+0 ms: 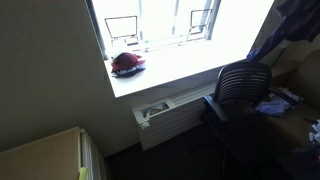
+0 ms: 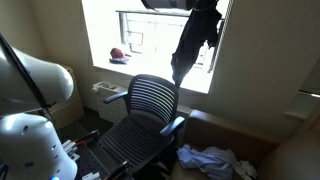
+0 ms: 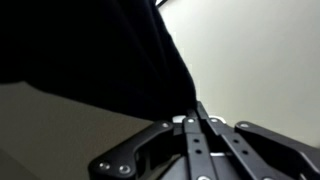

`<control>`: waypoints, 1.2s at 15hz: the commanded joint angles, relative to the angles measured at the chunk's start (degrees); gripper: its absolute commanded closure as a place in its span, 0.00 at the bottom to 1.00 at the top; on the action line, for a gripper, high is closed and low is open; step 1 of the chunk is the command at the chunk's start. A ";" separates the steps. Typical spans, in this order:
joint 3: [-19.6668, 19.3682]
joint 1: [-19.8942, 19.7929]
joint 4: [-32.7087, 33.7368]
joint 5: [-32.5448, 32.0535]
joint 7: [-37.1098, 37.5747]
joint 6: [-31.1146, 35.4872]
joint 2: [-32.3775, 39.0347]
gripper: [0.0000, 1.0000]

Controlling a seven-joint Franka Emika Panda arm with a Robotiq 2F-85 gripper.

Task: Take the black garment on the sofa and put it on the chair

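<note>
The black garment hangs from my gripper high in front of the bright window, above and behind the black mesh office chair. In the wrist view the gripper is shut, its fingers pinching the dark cloth that fills the upper left. In an exterior view the chair stands at the right and a dark fold of the garment shows at the top right corner. The sofa lies low at the right.
A light blue crumpled cloth lies on the sofa beside the chair, also seen in an exterior view. A red object sits on the white windowsill. A radiator stands below the sill. The robot base is at the left.
</note>
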 commanded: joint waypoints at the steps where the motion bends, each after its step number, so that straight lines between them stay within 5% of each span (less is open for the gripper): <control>1: 14.78 -12.71 -7.57 -6.74 4.02 -13.14 9.25 0.99; 4: 24.69 -18.03 -15.11 -8.55 4.70 -28.76 17.92 0.99; 5: 28.36 -20.92 -18.03 -1.05 -0.26 -31.95 18.38 0.99; 9: 34.45 -24.72 -25.62 5.47 -1.69 -46.56 23.66 0.99; 15: 29.06 -27.13 -31.09 4.04 -2.35 -60.09 20.10 0.99; 18: 22.73 -25.33 -35.98 0.59 -8.83 -57.12 20.55 0.99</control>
